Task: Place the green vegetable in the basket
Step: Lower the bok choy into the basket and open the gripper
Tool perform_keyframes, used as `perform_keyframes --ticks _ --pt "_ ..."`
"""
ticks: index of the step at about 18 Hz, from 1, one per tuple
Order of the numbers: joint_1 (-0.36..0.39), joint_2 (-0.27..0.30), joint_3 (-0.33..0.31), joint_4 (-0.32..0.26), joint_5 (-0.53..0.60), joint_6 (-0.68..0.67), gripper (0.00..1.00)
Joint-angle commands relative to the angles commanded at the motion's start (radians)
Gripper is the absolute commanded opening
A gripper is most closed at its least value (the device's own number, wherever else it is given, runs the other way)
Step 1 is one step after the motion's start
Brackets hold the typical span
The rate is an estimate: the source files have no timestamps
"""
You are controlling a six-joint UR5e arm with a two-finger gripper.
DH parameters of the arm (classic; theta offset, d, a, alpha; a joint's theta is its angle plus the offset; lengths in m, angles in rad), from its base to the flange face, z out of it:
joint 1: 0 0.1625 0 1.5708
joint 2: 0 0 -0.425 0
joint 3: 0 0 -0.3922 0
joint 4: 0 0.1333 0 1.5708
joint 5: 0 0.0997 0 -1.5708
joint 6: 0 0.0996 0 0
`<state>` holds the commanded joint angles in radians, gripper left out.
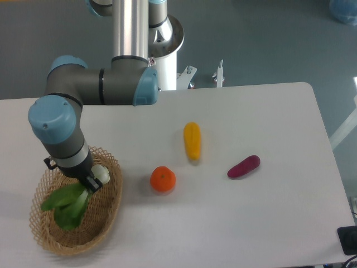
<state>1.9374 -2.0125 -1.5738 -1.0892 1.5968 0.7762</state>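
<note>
One wicker basket [75,234] sits nearest the camera at the lower left of a white tabletop [251,223]. It is oval, shallow and light tan, with a looped open rim. Over its inside hangs a green vegetable [66,203], its bright leaves spread toward the left end of the basket and its short pale stem pointing up and to the right. Whether the leaves touch the basket floor cannot be told. The robot's hand [92,180] grips the vegetable by that pale stem, its fingers closed narrowly on it, above the basket's right part. The arm's grey and light blue wrist rises from the hand over the basket's far rim.

To the right of the basket, apart from it, an orange [163,179] rests on the tabletop. Farther back and slightly right lies a yellow vegetable [192,140], long and set lengthwise away from the camera. Well to the right lies a purple vegetable [244,166], oblong and tilted. Beyond the tabletop's far edge stands the robot's base [164,39].
</note>
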Motion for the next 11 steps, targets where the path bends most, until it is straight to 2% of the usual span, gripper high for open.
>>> perform_keyframes --ticks 2,3,9,11 --pt "0.0 -0.002 -0.002 0.005 0.021 0.0 0.95" --pt "0.0 0.0 -0.002 0.005 0.025 0.0 1.0" --pt "0.003 0.006 0.014 0.008 0.051 0.0 1.0" --pt "0.038 0.006 0.015 0.011 0.052 0.008 1.0"
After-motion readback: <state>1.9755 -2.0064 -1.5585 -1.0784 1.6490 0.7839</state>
